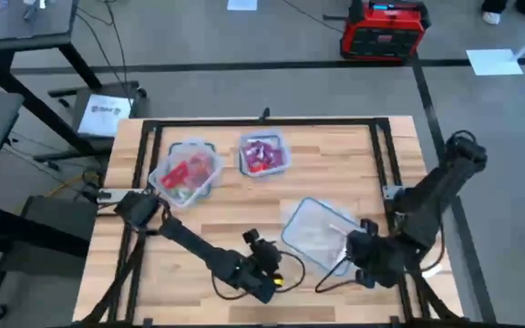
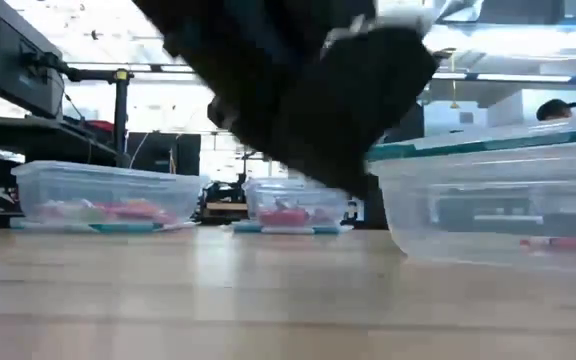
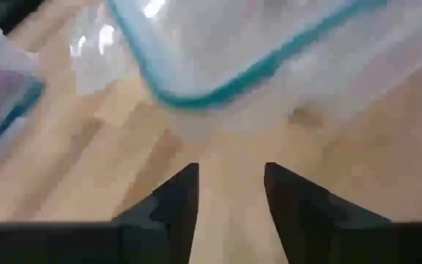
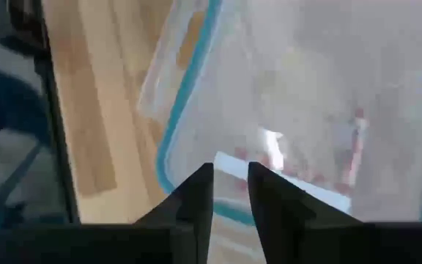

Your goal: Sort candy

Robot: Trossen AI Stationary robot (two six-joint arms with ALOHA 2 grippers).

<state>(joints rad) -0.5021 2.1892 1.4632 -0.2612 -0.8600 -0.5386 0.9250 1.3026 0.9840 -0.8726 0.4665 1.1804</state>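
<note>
Empty above big tub [image 1: 310, 232]: right pincer [image 4: 230, 183]; left pincer [image 3: 230, 192] released, nearby.

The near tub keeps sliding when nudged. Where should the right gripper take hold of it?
Probably by the rim: on the near clear tub, the right gripper already hovers near the teal-edged wall at its own side. That thin upright lip suits narrow jaws; the smooth walls don't.

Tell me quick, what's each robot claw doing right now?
Left end effector: open, empty, above bare wood.
Right end effector: part open, empty, above the clear rectangular plastic tub.
</note>
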